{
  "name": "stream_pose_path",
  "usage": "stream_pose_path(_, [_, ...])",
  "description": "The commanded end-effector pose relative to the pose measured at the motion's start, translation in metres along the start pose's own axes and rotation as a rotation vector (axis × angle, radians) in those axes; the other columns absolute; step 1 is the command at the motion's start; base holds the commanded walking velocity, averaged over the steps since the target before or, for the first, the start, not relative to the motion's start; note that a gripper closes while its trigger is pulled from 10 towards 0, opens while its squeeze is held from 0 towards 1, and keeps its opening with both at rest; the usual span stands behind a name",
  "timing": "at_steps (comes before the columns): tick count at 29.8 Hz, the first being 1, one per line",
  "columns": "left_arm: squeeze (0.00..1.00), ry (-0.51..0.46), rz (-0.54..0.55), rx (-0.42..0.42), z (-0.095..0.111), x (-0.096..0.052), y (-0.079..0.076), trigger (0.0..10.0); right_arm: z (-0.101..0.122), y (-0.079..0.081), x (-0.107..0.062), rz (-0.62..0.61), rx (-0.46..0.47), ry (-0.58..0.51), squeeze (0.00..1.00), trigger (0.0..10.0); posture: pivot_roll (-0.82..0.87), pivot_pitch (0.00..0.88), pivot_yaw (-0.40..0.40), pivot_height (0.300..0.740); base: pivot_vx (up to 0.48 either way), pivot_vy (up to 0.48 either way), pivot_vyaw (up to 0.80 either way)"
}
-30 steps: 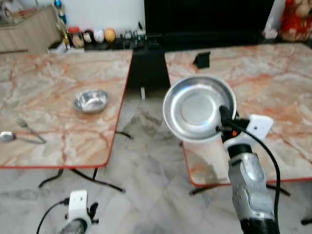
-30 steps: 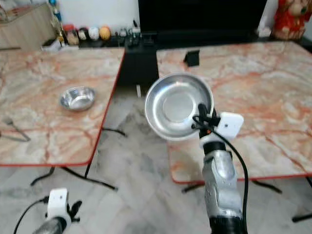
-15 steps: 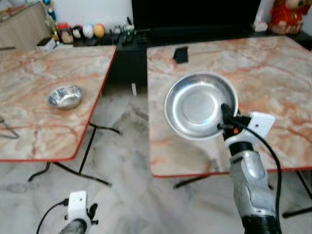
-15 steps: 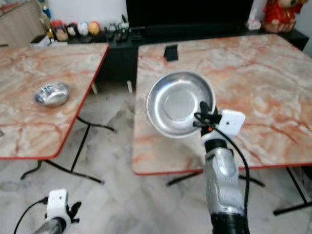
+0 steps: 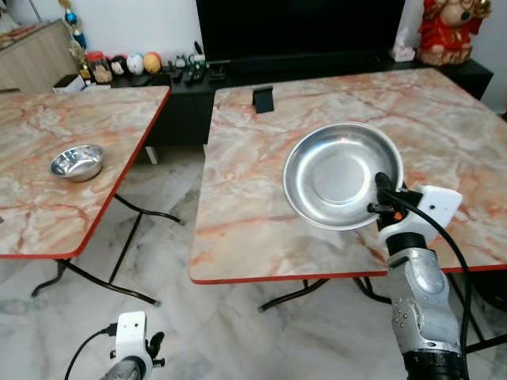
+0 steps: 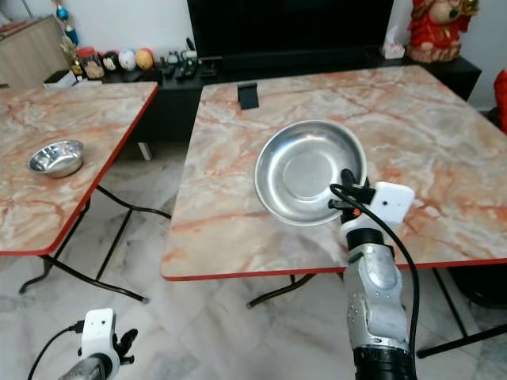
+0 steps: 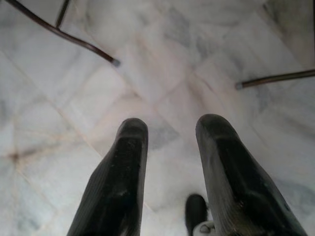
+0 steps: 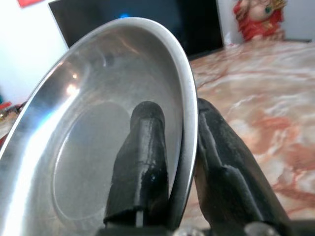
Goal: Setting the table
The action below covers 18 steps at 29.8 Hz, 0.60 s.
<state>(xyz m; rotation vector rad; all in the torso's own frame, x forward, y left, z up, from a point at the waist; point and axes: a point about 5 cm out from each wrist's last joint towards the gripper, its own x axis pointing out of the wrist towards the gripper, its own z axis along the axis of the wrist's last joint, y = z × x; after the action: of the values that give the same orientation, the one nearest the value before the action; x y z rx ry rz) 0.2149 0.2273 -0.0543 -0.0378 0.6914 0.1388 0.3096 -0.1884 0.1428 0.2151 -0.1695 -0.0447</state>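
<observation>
My right gripper (image 5: pixel 382 190) is shut on the rim of a round steel plate (image 5: pixel 342 175), holding it tilted above the near part of the marble table (image 5: pixel 261 182) in front of me. In the right wrist view the plate (image 8: pixel 93 137) stands between the two black fingers (image 8: pixel 142 157). A small steel bowl (image 5: pixel 77 161) sits on the other marble table (image 5: pixel 47 214) to the left. My left gripper (image 7: pixel 172 142) hangs low over the floor, open and empty.
A small black object (image 5: pixel 263 99) stands at the far edge of the near table. A dark TV cabinet (image 5: pixel 317 59) with small ornaments (image 5: pixel 135 63) runs along the back wall. A red figurine (image 5: pixel 447 30) sits at the back right. Folding table legs (image 5: pixel 119 269) cross the marble floor between the tables.
The view has swung right: the right-hand table now lies in front of me and the bowl table has slid left. The plate stays held in my right gripper.
</observation>
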Motion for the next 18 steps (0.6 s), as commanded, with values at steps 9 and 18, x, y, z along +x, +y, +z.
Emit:
stream_pose_path(9, [0.0,0.018,0.011,0.001,-0.003,-0.001,0.005,10.0,0.005,0.002,0.003,0.012,-0.008,-0.022,0.0,10.0,-0.1,0.0,0.067,0.74,0.0,-0.177,0.0])
stream_pose_path(18, [0.0,0.017,0.016,0.012,-0.002,-0.002,0.011,10.0,0.016,-0.014,0.007,0.0,-0.074,-0.039,0.0,10.0,-0.11,0.0,0.06,0.74,0.0,0.0,0.0])
